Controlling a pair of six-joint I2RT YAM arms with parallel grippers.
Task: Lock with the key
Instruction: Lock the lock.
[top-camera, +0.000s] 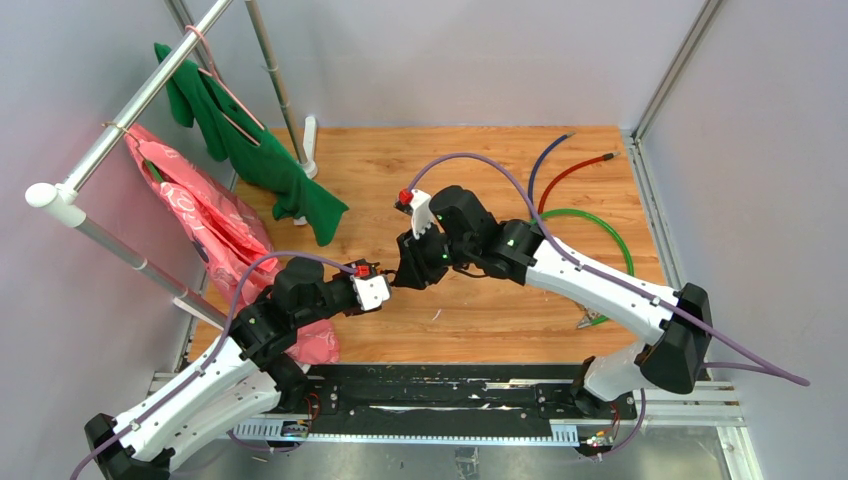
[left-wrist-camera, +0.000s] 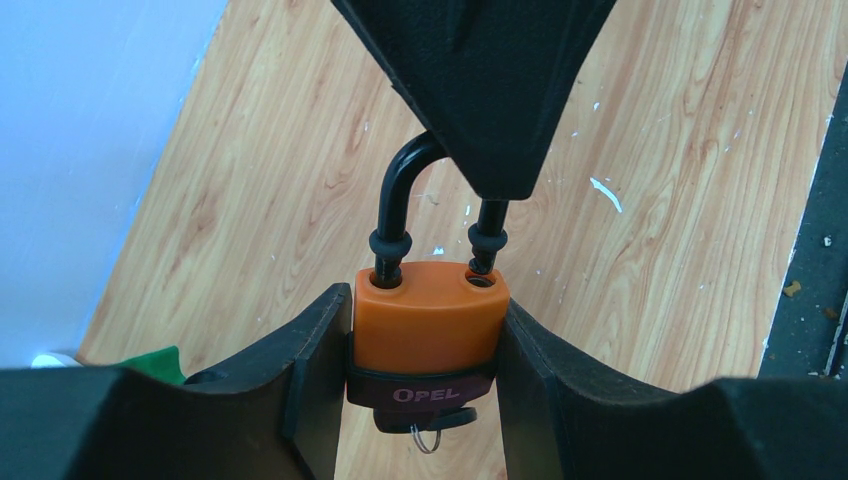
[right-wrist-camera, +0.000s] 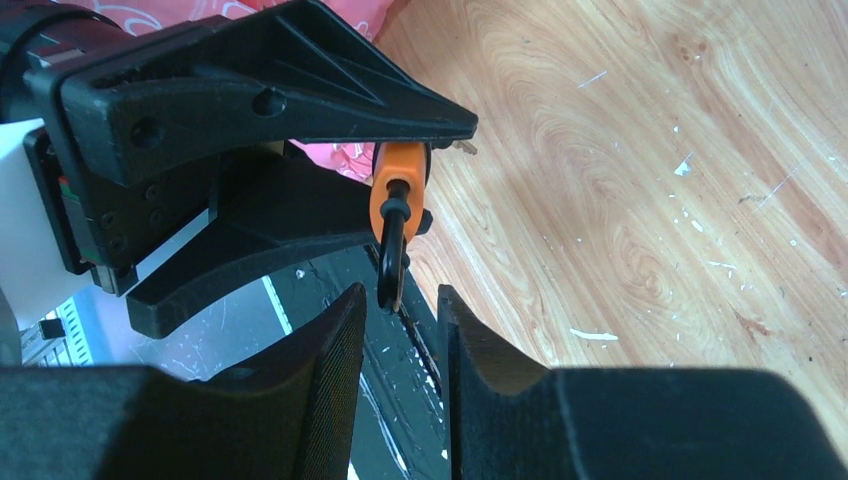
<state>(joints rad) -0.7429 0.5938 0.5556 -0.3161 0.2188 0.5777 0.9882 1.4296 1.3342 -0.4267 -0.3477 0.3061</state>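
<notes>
The left end effector (left-wrist-camera: 425, 300) is clenching the orange, black-banded padlock (left-wrist-camera: 428, 325) above the wooden counter (left-wrist-camera: 650, 200), its black-headed key (left-wrist-camera: 432, 424) sticking out underneath. The right end effector (right-wrist-camera: 400, 300) is bracketing the black steel shackle (left-wrist-camera: 400, 175), narrowly parted and not visibly pinching. Next, I reckon, comes seating the shackle and then turning the key.

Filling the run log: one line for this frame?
left jaws shut on padlock | right jaws open around shackle | key in padlock base | shackle seating unclear

Open tabletop (top-camera: 470, 165) mid-far; clothes rack (top-camera: 120, 125) w/ garments (top-camera: 250, 150) crowds left, cables (top-camera: 572, 170) far right.
</notes>
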